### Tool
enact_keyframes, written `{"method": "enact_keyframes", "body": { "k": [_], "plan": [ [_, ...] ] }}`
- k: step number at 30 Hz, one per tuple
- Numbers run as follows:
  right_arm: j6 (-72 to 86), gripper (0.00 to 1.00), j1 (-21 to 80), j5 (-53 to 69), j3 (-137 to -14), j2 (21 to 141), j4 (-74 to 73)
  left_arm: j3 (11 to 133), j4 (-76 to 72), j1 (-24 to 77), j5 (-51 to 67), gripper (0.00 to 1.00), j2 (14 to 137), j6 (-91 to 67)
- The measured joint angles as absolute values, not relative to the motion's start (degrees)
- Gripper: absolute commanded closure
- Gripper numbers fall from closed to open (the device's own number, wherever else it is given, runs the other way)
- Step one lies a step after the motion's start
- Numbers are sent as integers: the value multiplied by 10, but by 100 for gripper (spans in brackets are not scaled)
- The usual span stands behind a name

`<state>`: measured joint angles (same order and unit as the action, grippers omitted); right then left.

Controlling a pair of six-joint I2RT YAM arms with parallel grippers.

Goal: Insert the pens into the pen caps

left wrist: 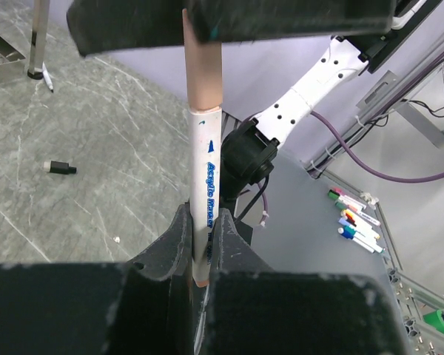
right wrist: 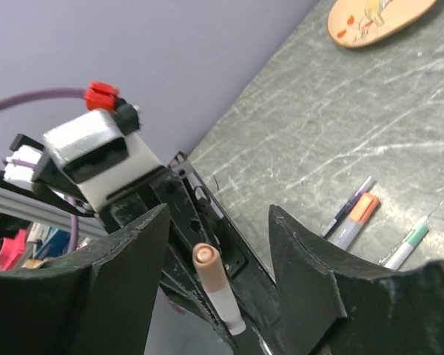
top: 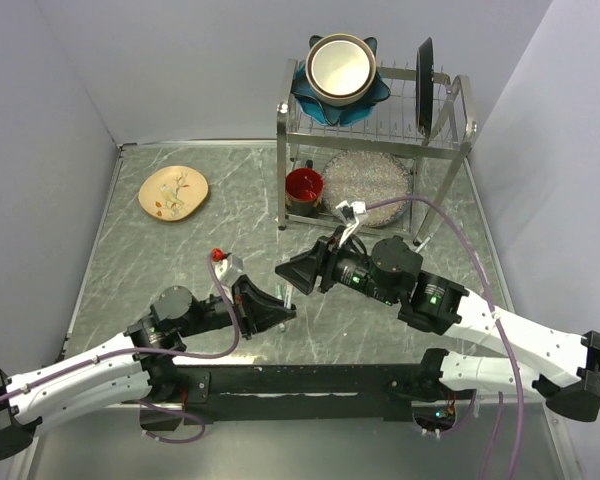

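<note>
A white pen (left wrist: 207,177) with blue lettering stands upright in my left gripper (left wrist: 204,214), which is shut on its lower end. A salmon pen cap (left wrist: 204,74) sits on the pen's top end. In the right wrist view the same cap (right wrist: 206,259) shows between the wide-apart fingers of my right gripper (right wrist: 219,211), which is open and touches neither side of it. From above, the left gripper (top: 280,310) and right gripper (top: 285,272) meet tip to tip near the table's middle. A loose black cap (left wrist: 59,168) lies on the table. Three more pens (right wrist: 355,218) lie together there.
A metal dish rack (top: 450,135) stands at the back right, with a bowl (top: 338,68) on top and a red cup (top: 303,186) under it. A tan plate (top: 174,191) lies at the back left. Another pen (left wrist: 46,76) lies by a rack leg.
</note>
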<state>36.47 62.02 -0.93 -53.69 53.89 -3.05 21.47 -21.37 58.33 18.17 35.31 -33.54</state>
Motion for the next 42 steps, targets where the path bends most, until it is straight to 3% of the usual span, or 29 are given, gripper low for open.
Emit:
{"method": "enact_keyframes", "body": {
  "k": [5,8,9,12,28,42],
  "plan": [
    [366,53,627,-10,-535,544,-36,215,-213,583,178,99,351,-335],
    [370,71,630,-10,-531,543,-33,215,-214,583,176,99,354,-335],
    [371,84,632,-10,-530,543,-34,215,-214,583,175,99,356,-336],
    [372,100,637,-19,-528,543,-35,215,-214,583,171,99,362,-336],
    [376,100,668,-131,-438,529,-30,243,-109,592,141,99,430,-319],
    [414,100,688,-167,-315,490,93,261,-86,586,183,99,502,-321]
  ]
}}
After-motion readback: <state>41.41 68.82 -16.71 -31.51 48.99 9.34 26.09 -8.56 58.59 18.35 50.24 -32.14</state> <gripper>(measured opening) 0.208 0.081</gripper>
